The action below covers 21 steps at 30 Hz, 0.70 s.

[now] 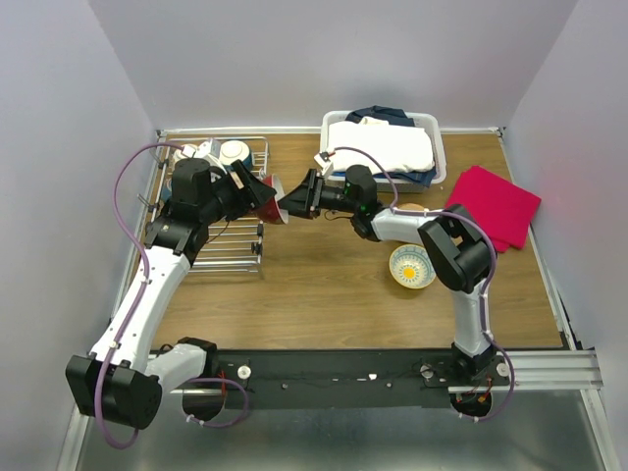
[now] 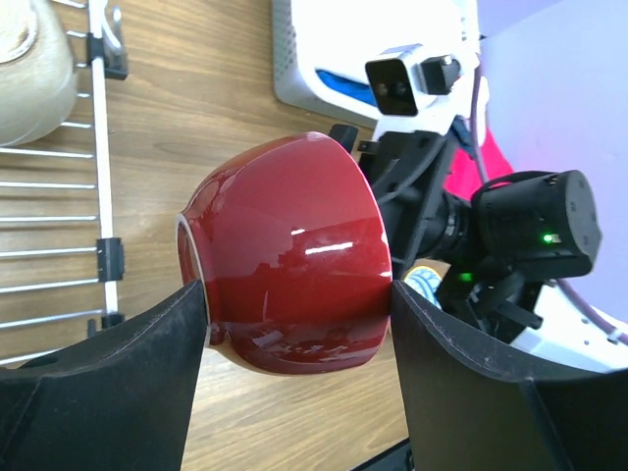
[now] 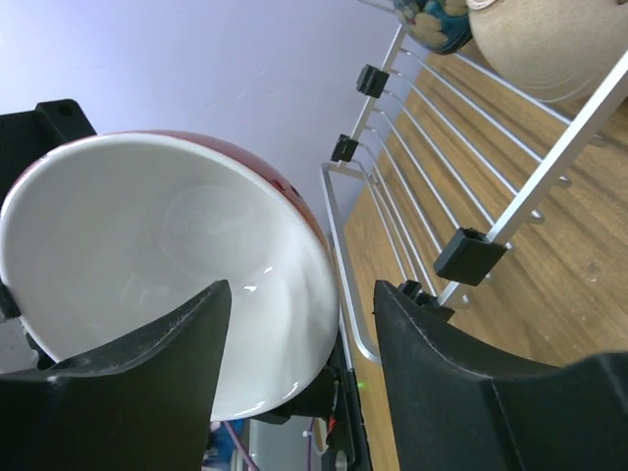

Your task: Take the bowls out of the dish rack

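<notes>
Nearest the arm bases, at about four o'clock on the wooden surface [image 1: 324, 294], a pale bowl with a yellow centre [image 1: 412, 266] sits upright beside the right arm's elbow. Farther in, near the middle, the left pincer [image 2: 294, 294] holds the red bowl [image 2: 285, 245] on its side, above the wood just off the dish rack [image 1: 231, 245]. One black finger presses on each flank of the glossy wall, and the white rim faces three o'clock, toward the other arm. The right pincer [image 3: 301, 289] meets it there with its jaws straddling the rim. One finger lies across the white inside and the other stands outside the wall with a gap showing, so it is not clamped. The rack lies at nine to ten o'clock along the left edge. Its near bars are bare, and at its far end are several bowls, among them a white one [image 1: 233, 151], a cream one [image 3: 549, 49] and a dark blue patterned one [image 3: 432, 20]. Farthest back, at twelve to one o'clock, a white laundry basket [image 1: 439, 147] holds folded cloth. A red cloth [image 1: 494, 206] lies flat at two o'clock.
</notes>
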{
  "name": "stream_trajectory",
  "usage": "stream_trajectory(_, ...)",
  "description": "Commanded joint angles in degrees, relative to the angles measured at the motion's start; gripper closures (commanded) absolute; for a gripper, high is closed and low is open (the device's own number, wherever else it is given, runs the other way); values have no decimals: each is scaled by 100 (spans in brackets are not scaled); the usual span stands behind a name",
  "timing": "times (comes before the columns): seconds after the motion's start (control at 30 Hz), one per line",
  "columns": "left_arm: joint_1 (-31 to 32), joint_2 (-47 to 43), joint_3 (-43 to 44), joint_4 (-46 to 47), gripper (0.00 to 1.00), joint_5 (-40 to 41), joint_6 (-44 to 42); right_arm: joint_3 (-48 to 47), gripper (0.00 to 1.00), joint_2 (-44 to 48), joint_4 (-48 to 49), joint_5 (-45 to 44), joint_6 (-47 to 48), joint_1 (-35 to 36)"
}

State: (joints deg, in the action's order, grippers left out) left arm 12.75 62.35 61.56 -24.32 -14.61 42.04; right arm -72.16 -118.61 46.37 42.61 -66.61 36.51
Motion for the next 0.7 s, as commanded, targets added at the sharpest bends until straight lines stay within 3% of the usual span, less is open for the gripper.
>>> stream_trajectory(0.0, -19, -240, -4, 744, 51, -437, 146, -97, 47, -84, 364, 265, -27, 84)
stream_trajectory(0.13, -10, -258, -65, 639, 50, -429, 24, 9, 78, 30, 320, 239, 77, 84)
stream_trajectory(0.17, -18, -276, -74, 586, 49, -333, -38, 26, 90, 74, 259, 222, 200, 84)
stream_trajectory(0.23, -19, -328, -83, 429, 41, -192, -230, 105, 99, 206, -4, 134, 376, 84)
stream_trajectory(0.37, -19, -399, -22, 112, 23, 230, -652, 202, 99, 487, -593, -24, 1025, 84)
stream_trajectory(0.53, -19, -557, 49, -283, 1, 932, -1180, 255, 99, 961, -2068, -647, 2036, 84)
stream_trajectory(0.67, -19, -697, 75, -530, 1, 1417, -1663, 264, 99, 1453, -3342, -1394, 2941, 5)
